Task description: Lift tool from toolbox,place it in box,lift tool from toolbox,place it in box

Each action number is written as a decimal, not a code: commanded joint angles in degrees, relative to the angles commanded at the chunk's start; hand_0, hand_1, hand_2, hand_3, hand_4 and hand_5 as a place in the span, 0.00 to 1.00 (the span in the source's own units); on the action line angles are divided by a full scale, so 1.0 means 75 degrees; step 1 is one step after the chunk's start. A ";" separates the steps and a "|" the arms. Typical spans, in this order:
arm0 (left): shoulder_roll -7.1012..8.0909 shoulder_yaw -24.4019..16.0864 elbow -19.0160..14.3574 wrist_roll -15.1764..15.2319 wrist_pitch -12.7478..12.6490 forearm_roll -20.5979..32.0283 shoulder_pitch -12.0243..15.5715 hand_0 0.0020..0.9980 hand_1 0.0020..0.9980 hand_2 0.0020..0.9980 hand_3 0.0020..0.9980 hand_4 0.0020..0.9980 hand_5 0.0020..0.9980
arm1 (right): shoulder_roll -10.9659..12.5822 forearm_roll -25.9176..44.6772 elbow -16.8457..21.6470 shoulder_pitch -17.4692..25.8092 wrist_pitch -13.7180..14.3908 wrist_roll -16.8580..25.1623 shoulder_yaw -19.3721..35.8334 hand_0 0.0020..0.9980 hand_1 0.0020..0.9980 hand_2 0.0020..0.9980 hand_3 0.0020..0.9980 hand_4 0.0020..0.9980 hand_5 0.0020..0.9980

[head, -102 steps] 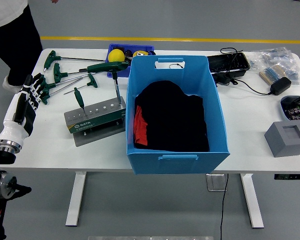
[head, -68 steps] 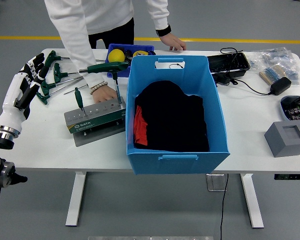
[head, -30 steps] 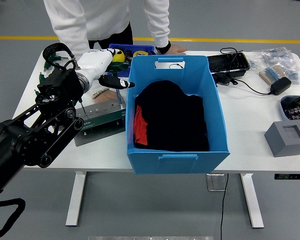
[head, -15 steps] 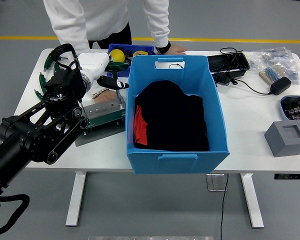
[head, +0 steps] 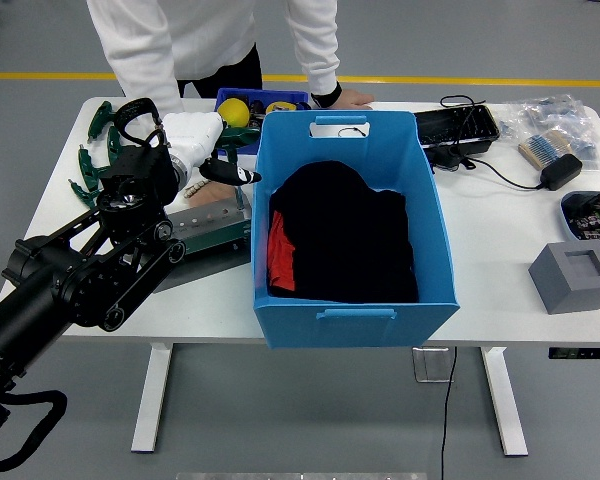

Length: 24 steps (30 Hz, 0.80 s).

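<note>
A grey toolbox stand [head: 218, 226] lies on the white table, left of the big blue box [head: 432, 240]. A green T-handle tool [head: 242, 143] stands upright in the stand's far right end, mostly hidden. My left arm reaches in from the lower left across the stand, and its hand [head: 227, 171] sits at that tool's handle, close to the box's left wall. Whether the hand grips the handle is hidden. A person at the far side presses one hand [head: 202, 191] on the stand and rests the other hand [head: 346, 97] behind the box. Black cloth [head: 345, 235] fills the box.
Several green T-handle wrenches [head: 92, 152] lie at the table's far left. A small blue tray with a yellow ball [head: 234, 108] stands behind the stand. On the right are a black tray [head: 458, 125], a power adapter [head: 560, 172] with cable, and a grey block [head: 574, 277].
My left arm has swung in from the left edge over the stand and to the upright tool. The person stepped up and laid a hand on the stand.
</note>
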State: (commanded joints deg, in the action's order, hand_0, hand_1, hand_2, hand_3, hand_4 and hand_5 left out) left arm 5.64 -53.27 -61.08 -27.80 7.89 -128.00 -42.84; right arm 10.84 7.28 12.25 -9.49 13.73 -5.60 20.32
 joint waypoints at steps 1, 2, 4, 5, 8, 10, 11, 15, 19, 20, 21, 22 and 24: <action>0.0002 0.0009 0.0017 0.0005 -0.0013 -0.0012 -0.0016 0.42 0.35 0.35 0.38 1.00 0.67 | 0.0000 -0.0003 0.0000 -0.0003 0.0000 0.0000 -0.0001 0.64 0.62 0.70 0.55 0.78 0.67; 0.0008 0.0024 0.0038 0.0015 -0.0035 -0.0023 -0.0043 0.42 0.35 0.35 0.38 1.00 0.67 | 0.0002 0.0000 0.0001 -0.0010 -0.0001 0.0001 -0.0006 0.64 0.62 0.70 0.55 0.78 0.67; 0.0019 0.0052 0.0070 0.0032 -0.0076 -0.0041 -0.0089 0.42 0.35 0.35 0.38 1.00 0.67 | 0.0005 0.0011 0.0000 -0.0020 -0.0004 0.0005 -0.0019 0.64 0.62 0.70 0.55 0.78 0.67; 0.0023 0.0062 0.0083 0.0037 -0.0092 -0.0049 -0.0107 0.42 0.35 0.35 0.38 1.00 0.67 | 0.0006 0.0017 -0.0001 -0.0024 -0.0005 0.0007 -0.0026 0.64 0.62 0.70 0.55 0.78 0.67; 0.0029 0.0082 0.0141 0.0055 -0.0160 -0.0072 -0.0163 0.41 0.29 0.31 0.35 1.00 0.67 | 0.0014 0.0055 -0.0002 -0.0038 -0.0014 0.0016 -0.0058 0.64 0.62 0.70 0.55 0.78 0.67; 0.0029 0.0089 0.0172 0.0062 -0.0182 -0.0073 -0.0183 0.41 0.29 0.31 0.35 1.00 0.67 | 0.0018 0.0078 -0.0004 -0.0047 -0.0018 0.0021 -0.0074 0.64 0.62 0.70 0.55 0.78 0.67; 0.0032 0.0105 0.0208 0.0068 -0.0211 -0.0065 -0.0198 0.41 0.29 0.31 0.35 1.00 0.67 | 0.0021 0.0090 -0.0006 -0.0053 -0.0019 0.0025 -0.0082 0.64 0.62 0.70 0.55 0.78 0.67; 0.0043 0.0156 0.0321 0.0079 -0.0292 -0.0020 -0.0223 0.38 0.26 0.27 0.31 1.00 0.67 | 0.0031 0.0107 -0.0012 -0.0079 -0.0023 0.0030 -0.0091 0.64 0.62 0.70 0.55 0.78 0.67; 0.0026 0.0164 0.0492 0.0124 -0.0449 0.0125 -0.0231 0.33 0.20 0.23 0.27 1.00 0.67 | 0.0030 0.0132 -0.0015 -0.0086 -0.0025 0.0032 -0.0099 0.64 0.62 0.70 0.55 0.78 0.67; 0.0022 0.0163 0.0529 0.0139 -0.0503 0.0200 -0.0234 0.33 0.20 0.23 0.27 1.00 0.67 | 0.0029 0.0129 -0.0015 -0.0088 -0.0026 0.0031 -0.0097 0.64 0.62 0.70 0.55 0.78 0.67; 0.0019 0.0163 0.0559 0.0149 -0.0546 0.0278 -0.0237 0.33 0.20 0.23 0.27 1.00 0.67 | 0.0029 0.0123 -0.0016 -0.0091 -0.0025 0.0029 -0.0094 0.64 0.62 0.70 0.55 0.78 0.67; 0.0013 0.0169 0.0613 0.0180 -0.0624 0.0413 -0.0244 0.33 0.20 0.23 0.27 1.00 0.67 | 0.0029 0.0110 -0.0016 -0.0093 -0.0025 0.0025 -0.0085 0.64 0.62 0.70 0.55 0.78 0.67; 0.0006 0.0176 0.0712 0.0239 -0.0746 0.0663 -0.0256 0.26 0.13 0.17 0.22 1.00 0.66 | 0.0030 0.0085 -0.0016 -0.0099 -0.0025 0.0019 -0.0071 0.64 0.62 0.70 0.55 0.78 0.67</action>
State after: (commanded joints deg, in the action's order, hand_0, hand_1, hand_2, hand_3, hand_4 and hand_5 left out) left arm 5.69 -51.95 -55.74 -26.01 2.29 -123.03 -44.76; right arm 11.07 7.92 12.13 -10.23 13.54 -5.46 19.78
